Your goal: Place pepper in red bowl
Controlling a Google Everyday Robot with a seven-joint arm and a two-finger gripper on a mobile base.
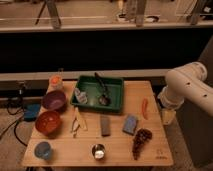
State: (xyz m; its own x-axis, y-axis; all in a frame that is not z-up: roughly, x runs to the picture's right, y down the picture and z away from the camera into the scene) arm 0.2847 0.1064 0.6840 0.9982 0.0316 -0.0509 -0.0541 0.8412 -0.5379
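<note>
Arm (186,82) — one, white, smooth-cased, with small dark dots along the shell. Stands off the right edge of the desk (120,148), reaching in from the right. A thick rounded elbow lies outside the far right corner; from it a bulky link slants down toward the desk edge. Gripper (168,116) — pale, short, hanging below that link and pointing downward, at the right edge of the desk, roughly midway between its far and near corners. Upper arm runs out of view at the right.
</note>
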